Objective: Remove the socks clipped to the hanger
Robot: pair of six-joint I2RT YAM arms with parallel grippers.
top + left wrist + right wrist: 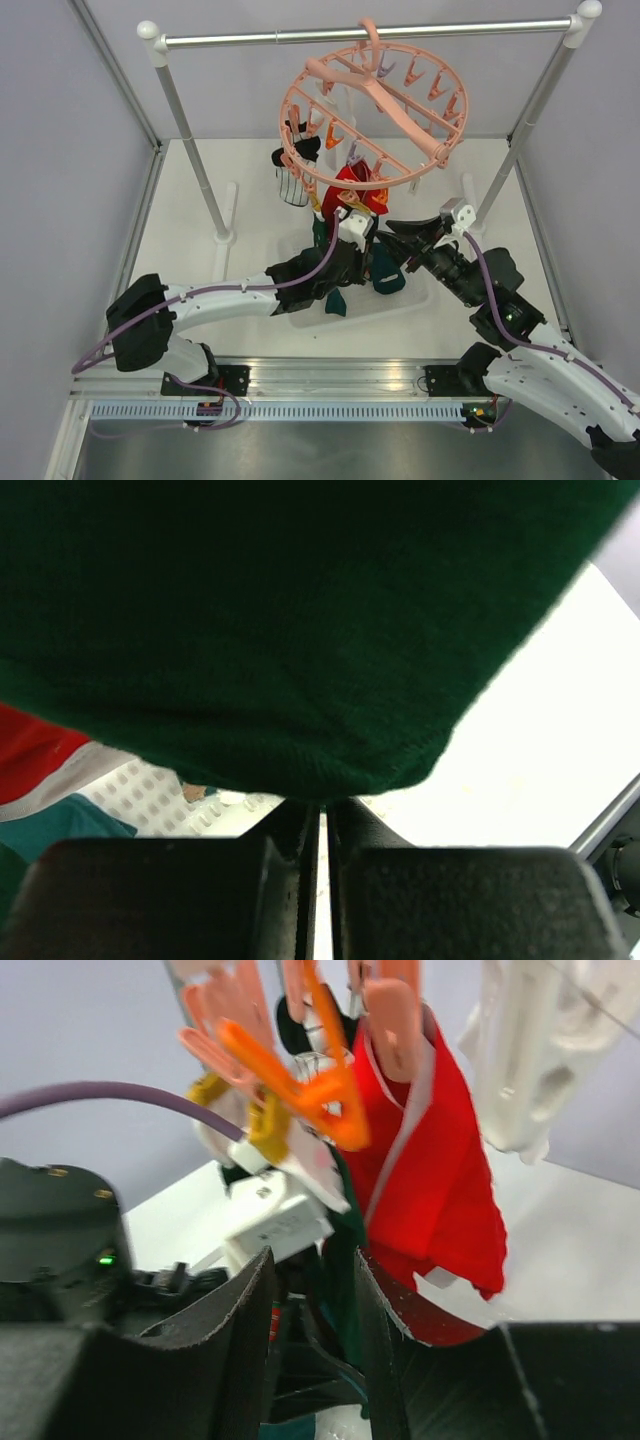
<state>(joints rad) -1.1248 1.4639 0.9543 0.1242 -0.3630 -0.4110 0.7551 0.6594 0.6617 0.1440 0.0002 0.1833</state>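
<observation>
The salmon-pink ring hanger (372, 108) hangs tilted from the rail. A red sock (361, 190) and a white striped sock (292, 182) are clipped to it. My left gripper (338, 238) is under the red sock, its jaws nearly closed on the lower edge of a dark green sock (280, 630) that fills the left wrist view above the gripper (322, 810). My right gripper (398, 236) is partly closed, just right of the red sock (440, 1190). In the right wrist view the gripper (315, 1290) frames the green sock (342, 1260) and orange clips (300, 1090).
The silver rail (350, 34) stands on two slanted posts at the back. A white perforated tray (425, 296) under the hanger holds dark teal socks (386, 272); it also shows in the left wrist view (150, 795). More white socks (530, 1050) hang at the back left of the ring.
</observation>
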